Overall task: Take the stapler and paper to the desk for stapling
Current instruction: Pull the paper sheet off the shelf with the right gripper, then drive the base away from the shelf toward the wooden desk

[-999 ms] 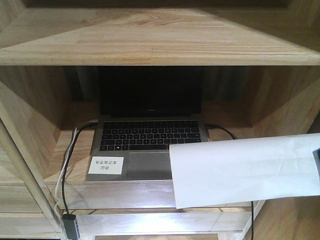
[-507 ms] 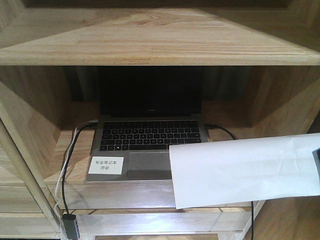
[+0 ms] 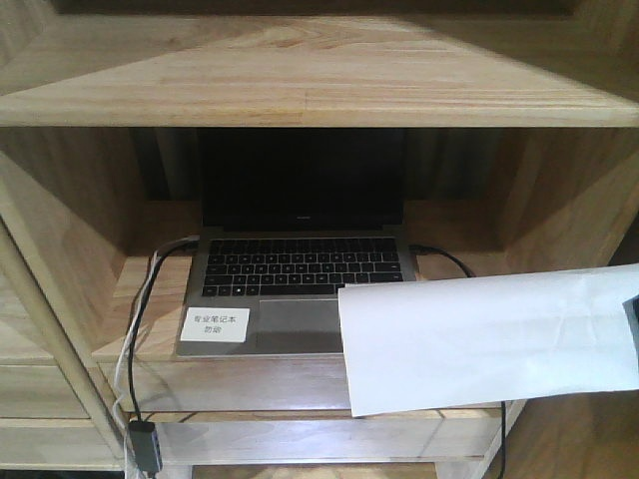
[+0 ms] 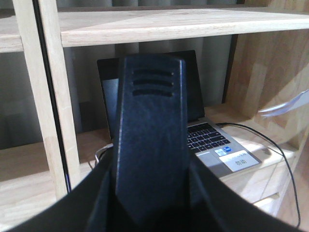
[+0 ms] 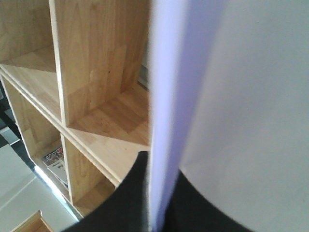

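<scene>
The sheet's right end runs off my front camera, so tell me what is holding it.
Observer: In the right wrist view the paper stands edge-on, pinched in the black right end effector.
Operator: Check the left end effector for the stapler.
Observer: The left wrist view shows the left end effector as a black slotted shape facing the laptop. I can make out no stapler there, and I cannot tell whether it is open or shut.
</scene>
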Robot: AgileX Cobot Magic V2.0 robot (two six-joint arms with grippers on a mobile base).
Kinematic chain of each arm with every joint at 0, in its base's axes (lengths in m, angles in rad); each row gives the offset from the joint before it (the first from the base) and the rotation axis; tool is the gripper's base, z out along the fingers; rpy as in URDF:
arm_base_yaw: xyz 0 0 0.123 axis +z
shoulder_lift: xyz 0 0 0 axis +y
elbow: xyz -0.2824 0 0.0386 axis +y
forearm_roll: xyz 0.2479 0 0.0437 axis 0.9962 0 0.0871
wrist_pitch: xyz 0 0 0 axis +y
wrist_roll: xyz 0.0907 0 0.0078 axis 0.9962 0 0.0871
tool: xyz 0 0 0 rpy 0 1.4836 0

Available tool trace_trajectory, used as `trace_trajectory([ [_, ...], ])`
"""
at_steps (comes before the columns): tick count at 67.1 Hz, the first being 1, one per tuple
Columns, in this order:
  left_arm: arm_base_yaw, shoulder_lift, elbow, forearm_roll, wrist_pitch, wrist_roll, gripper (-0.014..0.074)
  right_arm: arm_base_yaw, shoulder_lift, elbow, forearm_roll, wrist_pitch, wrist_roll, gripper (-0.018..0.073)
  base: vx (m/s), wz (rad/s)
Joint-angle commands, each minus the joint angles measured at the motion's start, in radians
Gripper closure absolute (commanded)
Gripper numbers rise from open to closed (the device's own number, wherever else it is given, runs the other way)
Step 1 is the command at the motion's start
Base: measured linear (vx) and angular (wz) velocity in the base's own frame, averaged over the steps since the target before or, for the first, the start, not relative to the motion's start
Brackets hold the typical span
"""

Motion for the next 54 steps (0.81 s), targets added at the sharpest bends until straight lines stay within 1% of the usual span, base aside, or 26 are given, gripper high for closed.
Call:
trace_trajectory([
  [1, -0.004, 0.017, -0.025, 0.001, -0.115, -0.002, 0.0603, 0.0, 0.003, 0.025, 0.017, -0.055, -0.006, 0.0566, -0.05, 0.01],
  [54, -0.003, 0.017, -0.025, 0.001, -0.115, -0.002, 0.0603, 0.0, 0.005, 0.025, 0.017, -0.054, -0.006, 0.0566, -0.14, 0.03],
])
